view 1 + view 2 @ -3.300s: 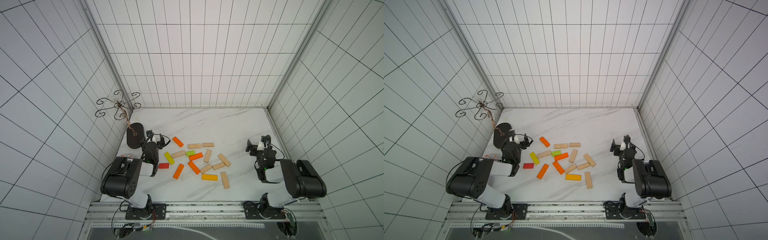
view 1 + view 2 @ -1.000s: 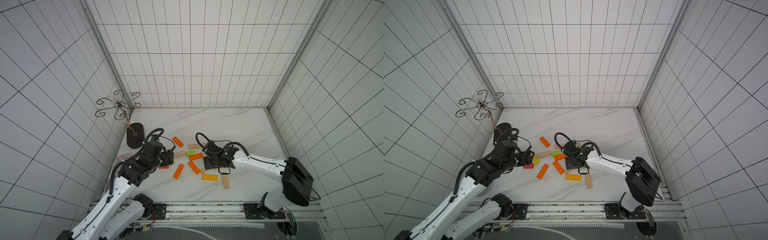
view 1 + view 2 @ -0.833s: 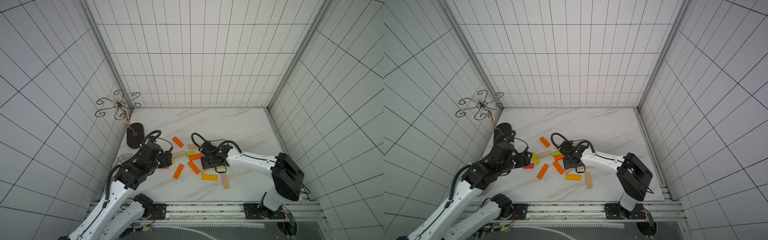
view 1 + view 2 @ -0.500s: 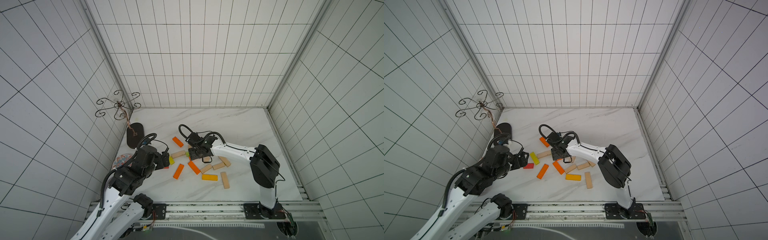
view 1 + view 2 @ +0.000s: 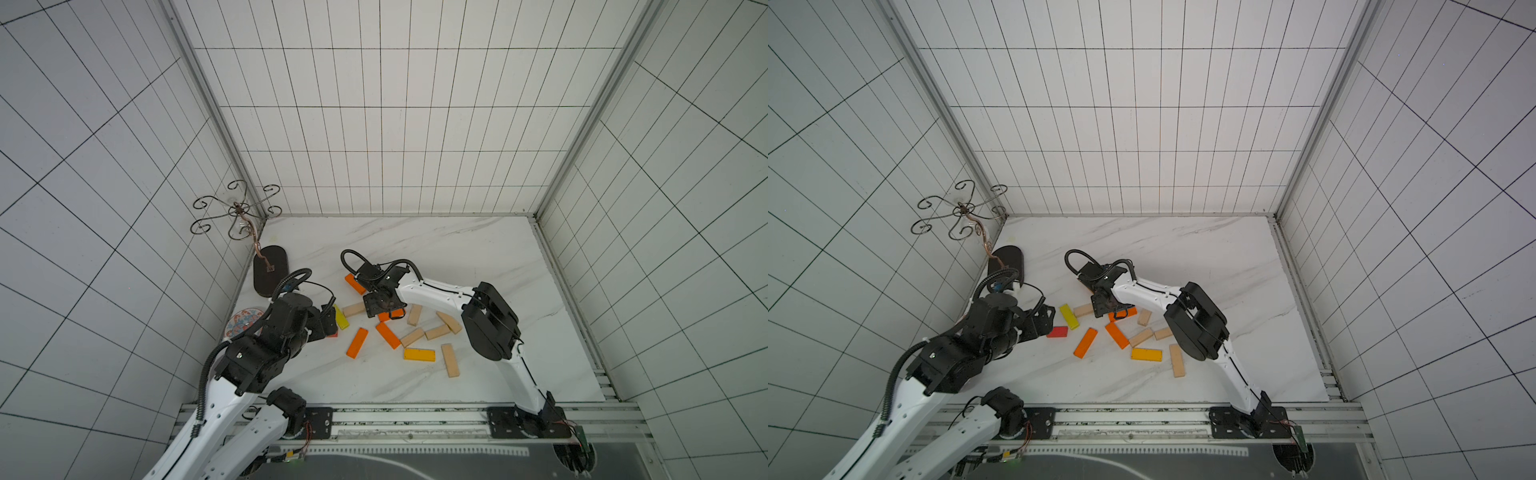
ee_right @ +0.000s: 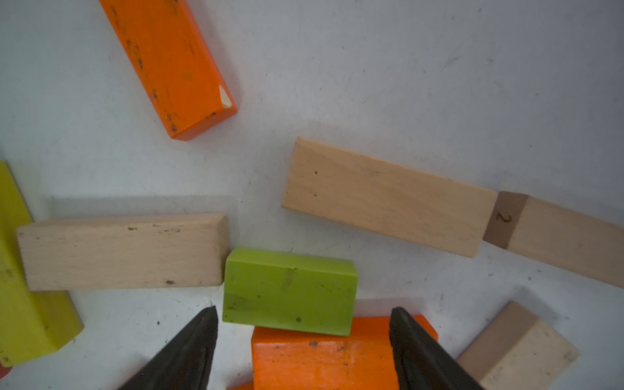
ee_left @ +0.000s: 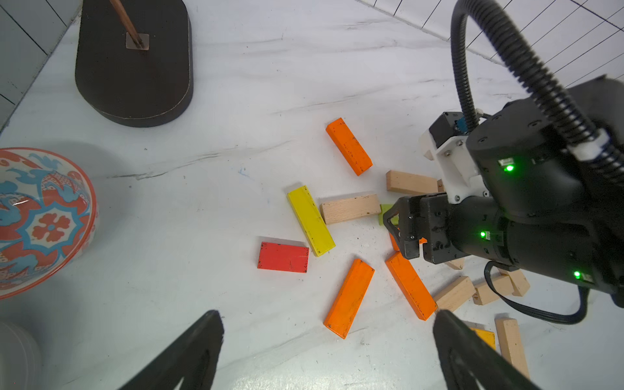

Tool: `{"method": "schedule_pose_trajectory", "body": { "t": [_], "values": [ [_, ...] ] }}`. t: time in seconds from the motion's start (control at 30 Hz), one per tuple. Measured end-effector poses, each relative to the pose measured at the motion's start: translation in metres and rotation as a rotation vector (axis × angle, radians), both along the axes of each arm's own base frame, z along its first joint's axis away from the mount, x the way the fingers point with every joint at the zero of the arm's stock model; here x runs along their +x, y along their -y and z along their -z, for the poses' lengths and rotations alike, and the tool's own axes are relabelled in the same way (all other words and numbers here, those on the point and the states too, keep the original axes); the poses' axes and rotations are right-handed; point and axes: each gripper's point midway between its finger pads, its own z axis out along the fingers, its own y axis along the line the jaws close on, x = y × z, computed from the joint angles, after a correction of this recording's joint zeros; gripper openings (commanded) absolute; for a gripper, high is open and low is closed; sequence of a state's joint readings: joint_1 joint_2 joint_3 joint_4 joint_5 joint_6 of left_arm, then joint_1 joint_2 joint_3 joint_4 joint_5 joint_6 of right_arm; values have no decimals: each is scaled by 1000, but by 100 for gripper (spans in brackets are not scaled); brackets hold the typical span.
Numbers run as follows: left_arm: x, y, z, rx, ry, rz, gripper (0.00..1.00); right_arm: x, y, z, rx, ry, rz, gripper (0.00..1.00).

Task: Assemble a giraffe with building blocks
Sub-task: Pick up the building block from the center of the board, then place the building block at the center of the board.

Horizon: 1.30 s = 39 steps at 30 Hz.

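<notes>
While the building blocks (image 5: 419,354) lie scattered on the surface (image 5: 415,249), the left gripper (image 7: 327,314) hangs wide, empty; the right gripper (image 6: 304,314), jaws apart, is poised over the lime green block. Probably the first pick: it needs a square descent, then closure.

In both top views the right gripper (image 5: 381,309) hid the lime green block (image 6: 290,292), and the left arm partly hid the patterned bowl (image 7: 40,219).

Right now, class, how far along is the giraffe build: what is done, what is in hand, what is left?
Done: nothing; the building blocks lie scattered on the table, forming no figure. In hand: nothing; the left pincer is open above the blocks, the right pincer open over the lime green block. Left: the whole giraffe.
</notes>
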State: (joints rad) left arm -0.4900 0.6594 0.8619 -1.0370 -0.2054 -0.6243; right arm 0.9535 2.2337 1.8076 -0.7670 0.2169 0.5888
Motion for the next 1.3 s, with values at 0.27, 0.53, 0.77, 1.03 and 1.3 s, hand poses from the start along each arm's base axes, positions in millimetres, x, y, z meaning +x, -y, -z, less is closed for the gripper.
{"method": "schedule_pose_trajectory", "body": {
  "t": [0.27,0.53,0.77,1.03,1.3],
  "values": [
    [0,0,-1,-1,4,-1,97,2,-5,8,-15,-16,0,80],
    [0,0,0,-1,3,-1,97,4,-6,17,-29,-30,12,69],
    [-1,-1,-1,-4,10,-1,97,4,-3,16,-41,-25,28,56],
    [5,3,-2,-8,15,3,97,16,14,-26,-27,31,69,51],
    [32,28,7,-32,-15,46,97,85,76,-124,116,187,250,51]
  ]
}}
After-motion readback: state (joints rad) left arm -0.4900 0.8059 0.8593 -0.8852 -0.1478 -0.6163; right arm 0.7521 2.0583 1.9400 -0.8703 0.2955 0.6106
